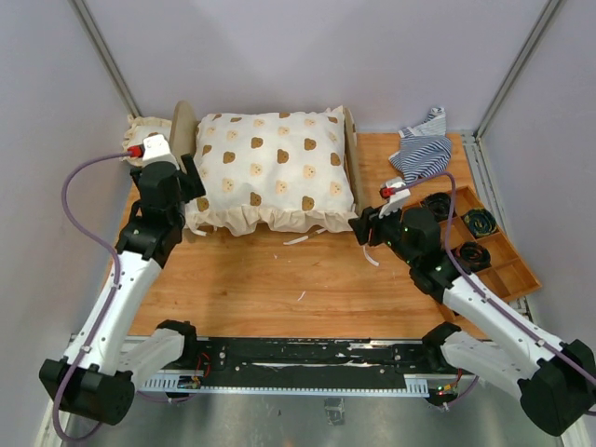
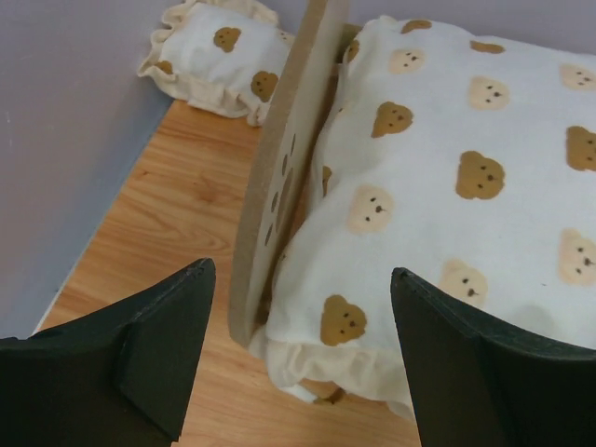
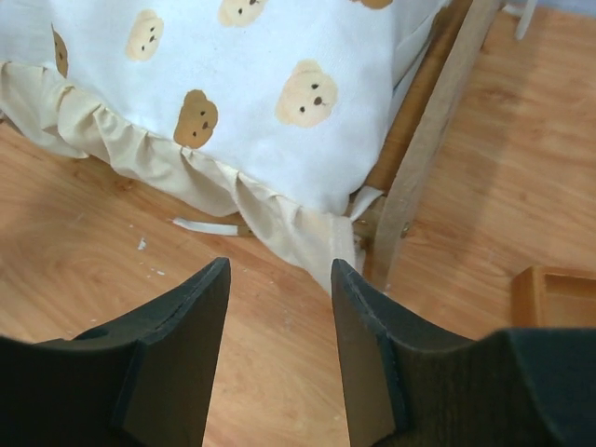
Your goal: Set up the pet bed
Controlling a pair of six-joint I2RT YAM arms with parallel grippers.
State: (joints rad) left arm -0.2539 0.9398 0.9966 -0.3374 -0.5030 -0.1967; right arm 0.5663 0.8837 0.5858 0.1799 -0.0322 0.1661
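The pet bed stands at the back of the table, its wooden end boards showing at the left point(image 1: 180, 126) and right point(image 1: 352, 149). A large cream bear-print cushion point(image 1: 275, 172) lies on it and hides the striped base. My left gripper point(image 1: 196, 186) is open and empty at the bed's front left corner; in the left wrist view the left end board point(image 2: 279, 177) and the cushion point(image 2: 466, 168) sit between its fingers point(image 2: 303, 345). My right gripper point(image 1: 365, 228) is open and empty by the front right corner, just short of the cushion's frill point(image 3: 279, 223) and the right end board point(image 3: 428, 140).
A small bear-print pillow point(image 1: 144, 130) lies behind the left end board, against the wall. A crumpled blue-and-white striped cloth point(image 1: 424, 149) lies at the back right. A compartmented wooden tray point(image 1: 521, 270) with black coils stands at the right edge. White scraps lie on the table.
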